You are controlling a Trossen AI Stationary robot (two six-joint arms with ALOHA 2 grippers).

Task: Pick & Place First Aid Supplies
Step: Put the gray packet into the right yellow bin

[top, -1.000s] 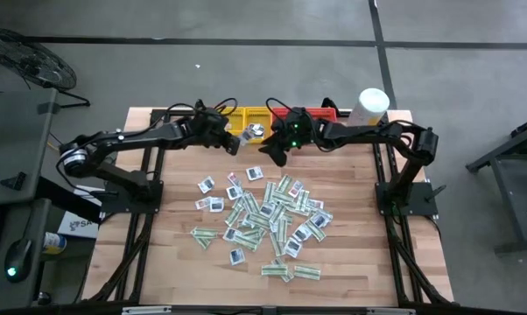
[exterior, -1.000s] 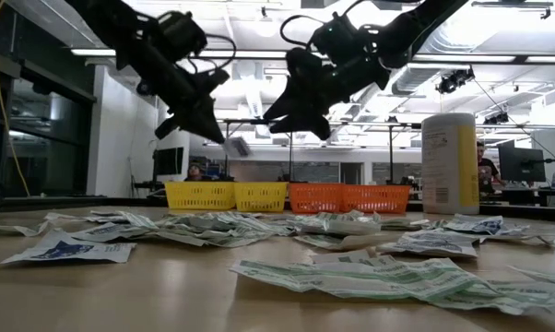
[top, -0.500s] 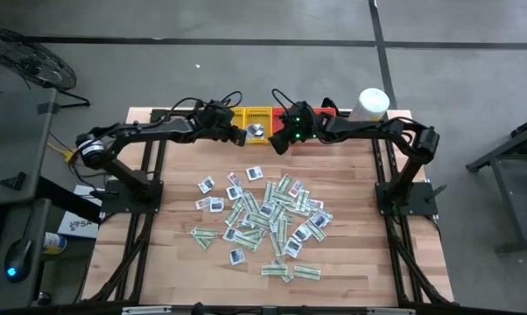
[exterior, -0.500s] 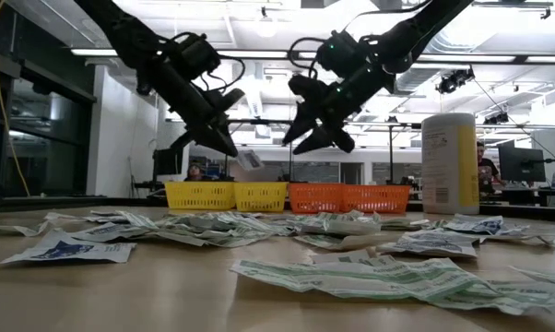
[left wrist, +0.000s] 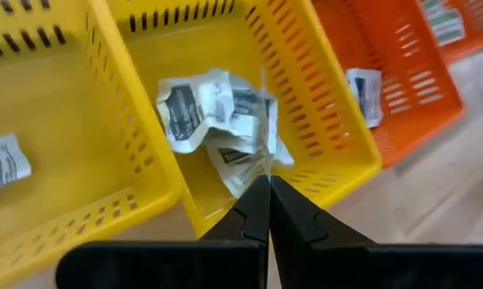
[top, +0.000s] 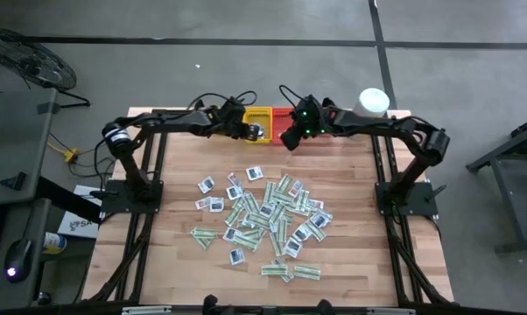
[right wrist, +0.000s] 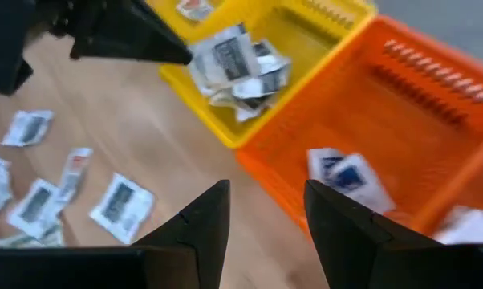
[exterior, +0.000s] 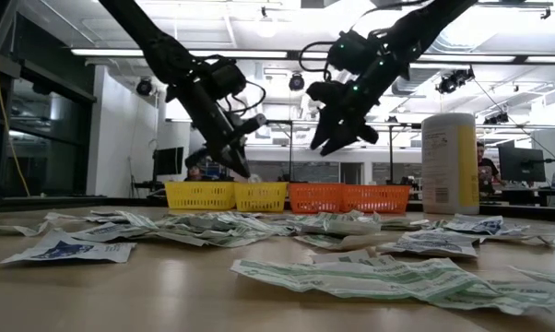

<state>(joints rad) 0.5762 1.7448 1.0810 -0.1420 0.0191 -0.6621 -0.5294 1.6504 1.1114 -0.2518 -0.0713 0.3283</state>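
Yellow trays (top: 256,116), orange tray (left wrist: 402,72), white canister (top: 373,102), wooden table (top: 180,249)

I see the first aid supplies (top: 263,214) as a loose heap of small flat paper packets at mid-bench: narrow white-and-green strips, partly overlapping, and small white squares with dark centres along the heap's left and far edges. Several crumpled white packets (left wrist: 217,116) lie bunched inside a yellow tray at the far edge. More packets (right wrist: 342,172) lie in the orange tray beside it.
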